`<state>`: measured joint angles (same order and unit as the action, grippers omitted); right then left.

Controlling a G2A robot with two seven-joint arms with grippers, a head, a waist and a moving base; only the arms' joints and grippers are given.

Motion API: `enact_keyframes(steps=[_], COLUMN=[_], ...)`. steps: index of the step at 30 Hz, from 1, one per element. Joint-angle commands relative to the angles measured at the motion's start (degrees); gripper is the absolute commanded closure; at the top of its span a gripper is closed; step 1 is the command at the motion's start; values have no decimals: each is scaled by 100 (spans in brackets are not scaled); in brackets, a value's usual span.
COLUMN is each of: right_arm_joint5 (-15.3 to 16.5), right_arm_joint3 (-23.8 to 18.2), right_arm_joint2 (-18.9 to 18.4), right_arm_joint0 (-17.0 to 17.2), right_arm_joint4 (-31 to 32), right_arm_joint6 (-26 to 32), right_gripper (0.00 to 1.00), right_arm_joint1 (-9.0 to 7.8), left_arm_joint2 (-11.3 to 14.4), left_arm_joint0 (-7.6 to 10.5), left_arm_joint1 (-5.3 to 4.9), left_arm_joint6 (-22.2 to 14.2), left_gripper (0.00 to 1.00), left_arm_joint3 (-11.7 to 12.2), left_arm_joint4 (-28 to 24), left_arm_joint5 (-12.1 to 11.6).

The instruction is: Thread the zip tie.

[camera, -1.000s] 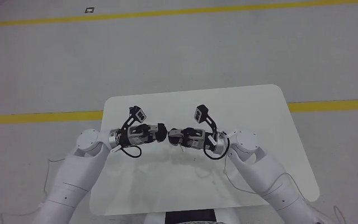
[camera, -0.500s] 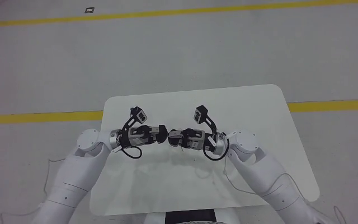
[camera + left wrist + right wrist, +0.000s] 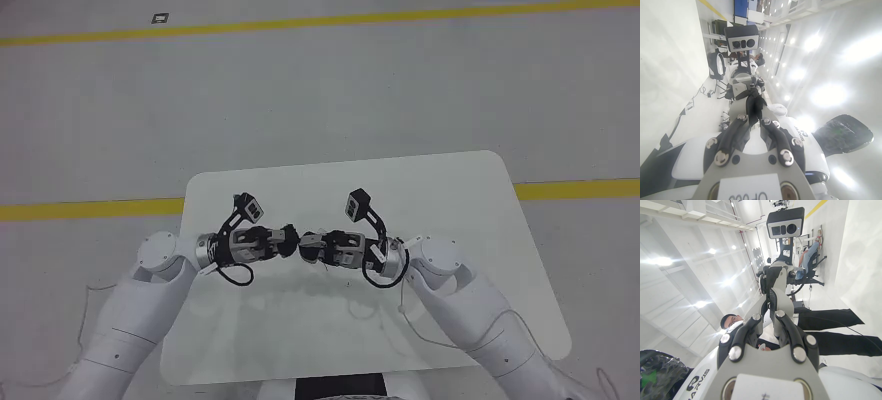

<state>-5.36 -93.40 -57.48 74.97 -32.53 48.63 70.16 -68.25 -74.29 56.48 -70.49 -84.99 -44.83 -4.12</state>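
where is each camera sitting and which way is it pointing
Top view: above the arms, looking down at the white rounded-corner table; both white arms show, left hand and right hand tip to tip over it.
Left wrist view: on the left wrist, looking along its own hand, shut on the thin black zip tie, toward the right hand; the dark-visored head shows.
Right wrist view: on the right wrist, looking back at the left hand; the head shows too.
Shared: each wrist view shows the other arm's black box camera.
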Motion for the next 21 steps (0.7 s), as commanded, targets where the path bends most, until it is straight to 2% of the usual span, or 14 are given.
enact_keyframes(steps=[1, 5, 7, 8, 10, 11, 12, 21], right_arm_joint5=[7, 27, 34, 35, 42, 49, 55, 112], right_arm_joint3=[-9, -33, -44, -49, -62, -67, -75, -139], right_arm_joint2=[1, -4, -4, -2, 0, -2, -5, -179], right_arm_joint0=[6, 32, 43, 46, 51, 54, 57, 132], right_arm_joint4=[7, 13, 19, 22, 24, 25, 24, -24], right_arm_joint6=[-7, -2, 3, 5, 0, -14, -34, -333], right_gripper=[100, 100, 92, 78, 62, 51, 0, 0], right_arm_joint1=[-2, -11, -15, -17, -19, -20, -20, -43], left_arm_joint2=[0, -14, -28, -36, -53, -62, -70, -154], left_arm_joint0=[-4, -15, -21, -24, -33, -38, -45, -83], left_arm_joint1=[-4, -12, -18, -21, -27, -30, -33, -64], left_arm_joint6=[2, -3, -8, -9, -15, -16, -19, -51], left_gripper=[100, 100, 100, 100, 100, 100, 100, 100], left_arm_joint3=[3, 5, 5, 7, 5, 4, 2, -8], left_arm_joint4=[-1, -18, -29, -36, -47, -55, -60, -84], left_arm_joint5=[-2, -22, -33, -39, -48, -55, -59, -91])
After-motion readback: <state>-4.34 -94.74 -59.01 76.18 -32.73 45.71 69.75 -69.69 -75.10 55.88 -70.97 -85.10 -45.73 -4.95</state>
